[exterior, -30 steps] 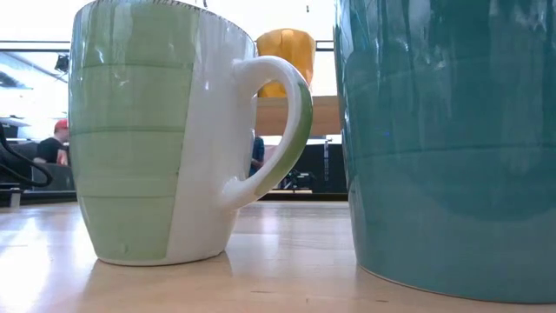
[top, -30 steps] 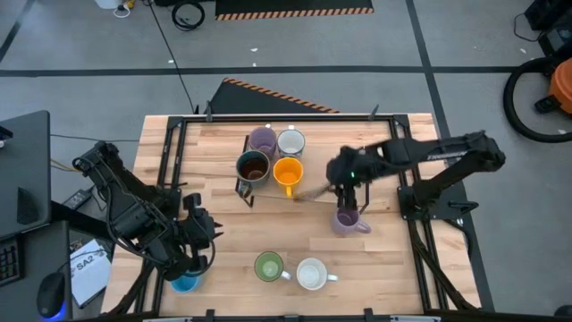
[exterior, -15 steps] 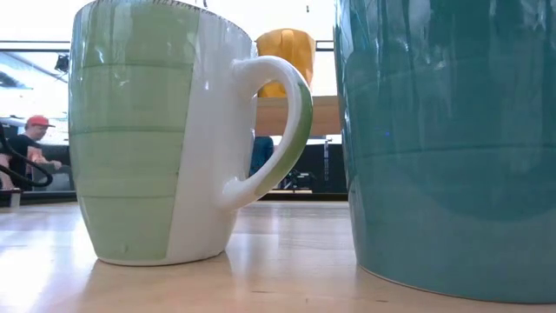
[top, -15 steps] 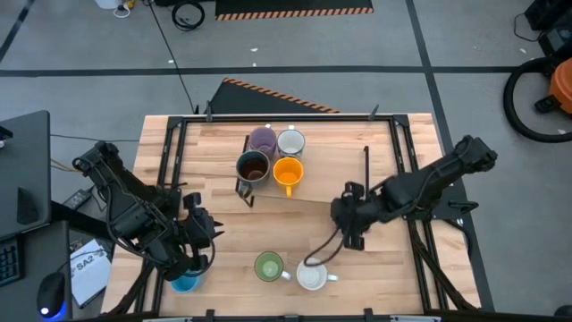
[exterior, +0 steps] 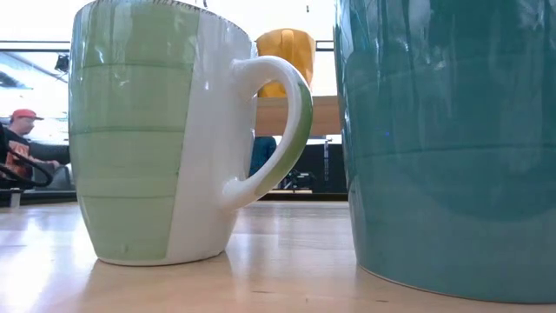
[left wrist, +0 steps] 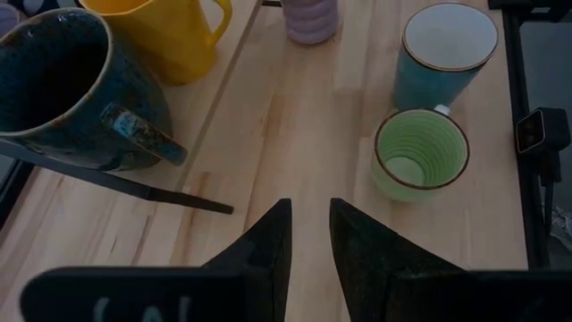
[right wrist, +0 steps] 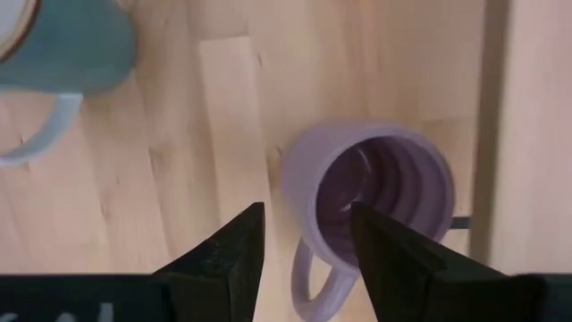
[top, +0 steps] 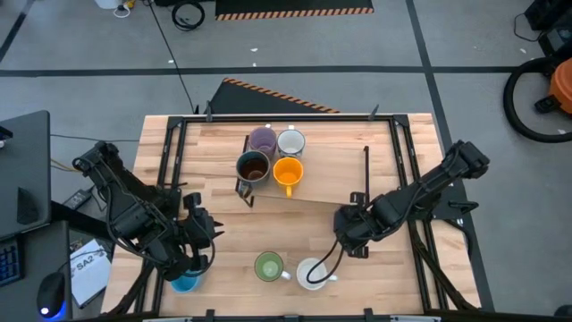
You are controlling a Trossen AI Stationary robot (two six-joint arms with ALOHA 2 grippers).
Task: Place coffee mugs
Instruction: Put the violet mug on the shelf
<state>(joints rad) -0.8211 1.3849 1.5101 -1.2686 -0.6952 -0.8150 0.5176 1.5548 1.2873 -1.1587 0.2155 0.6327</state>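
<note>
**Right gripper over the lavender mug**

We see a pale plank table (top: 214,206) inside a black frame, on a grey floor. The green mug (top: 268,266) near the front edge is our landmark.

The right arm (top: 420,188) reaches in low from the right side and bends at the elbow. Its wrist is turned down, so the right gripper (right wrist: 307,215) points at the wood, to the right of the green mug and slightly farther back. Its fingers (right wrist: 228,255) stand apart and clamp nothing that we can see. Below them is the lavender mug (right wrist: 393,161), upright with its mouth up and ribbed inside. Its looped handle shows in the gap between the fingers.

A teal mug (exterior: 452,148), glossy and white inside, stands just right of the green mug, nearer to it than the lavender one. The green mug is banded, with a white handle turned toward the teal mug.

Well behind the green mug are an orange mug (top: 287,171) and a dark brown mug (top: 253,166).

The left arm (top: 125,201) waits folded, left of the green mug. The left gripper (left wrist: 308,210) has a narrow gap and holds nothing.
</note>
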